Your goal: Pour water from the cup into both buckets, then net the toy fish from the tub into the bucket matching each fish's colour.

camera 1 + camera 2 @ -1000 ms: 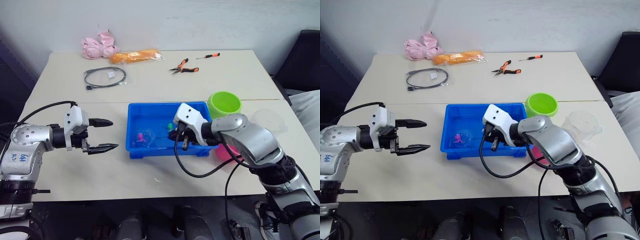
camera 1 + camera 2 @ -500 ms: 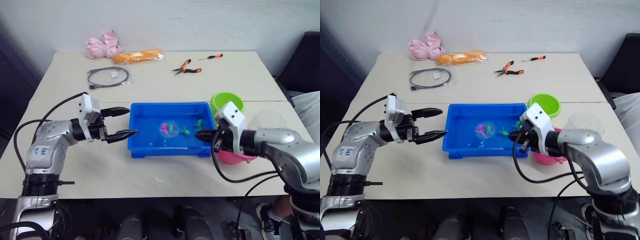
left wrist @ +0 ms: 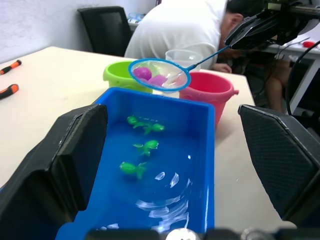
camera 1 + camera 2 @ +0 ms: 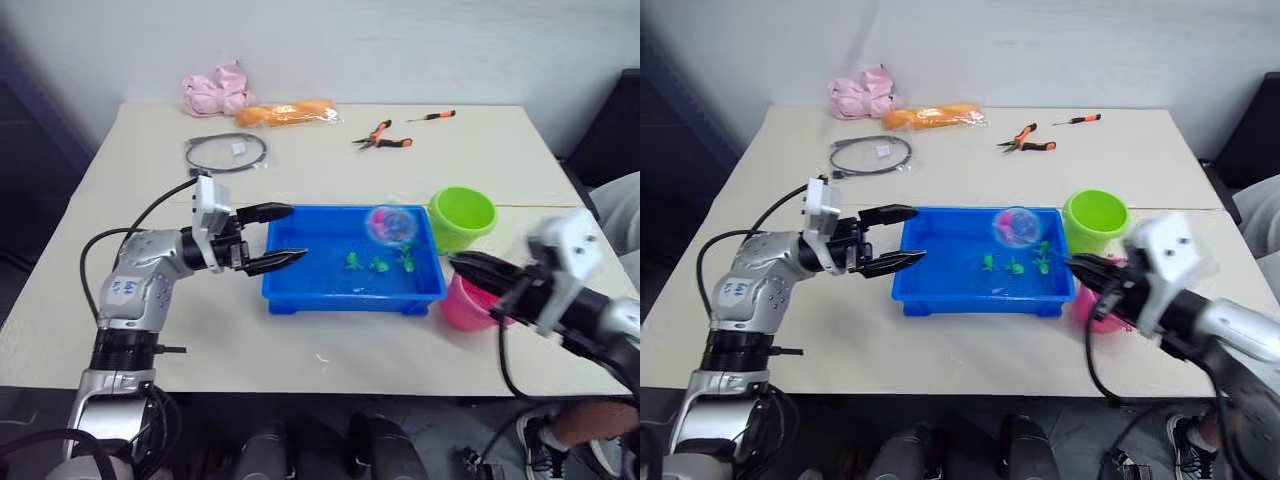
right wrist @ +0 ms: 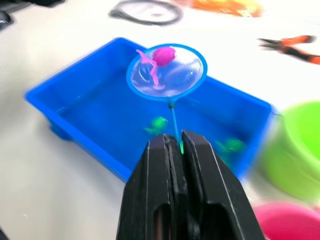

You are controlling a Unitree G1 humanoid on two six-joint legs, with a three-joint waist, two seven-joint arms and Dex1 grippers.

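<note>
The small round hoop net with a blue rim and thin blue handle (image 5: 166,74) hangs in the air over the shallow rectangular bright blue plastic tub (image 4: 300,292), near the tub's far right corner, with what looks like 2 tiny pink plastic fish (image 5: 164,54) lying in its mesh. The right tool (image 5: 175,150) has its 2 black fingers pressed together on the end of the net's handle, reaching in from beside the small round pink plastic bucket (image 4: 462,306). 4 tiny green plastic fish (image 4: 379,264) float in the water in the tub's right half. The small round lime green plastic bucket (image 4: 463,220) stands just beside the tub's far right corner, behind the pink one, and a wide clear plastic cup (image 3: 183,57) stands to the right of the 2 buckets. The left tool (image 4: 286,234) hovers with its fingers spread, empty, over the tub's left rim. All rest on the pale table (image 4: 330,170).
</note>
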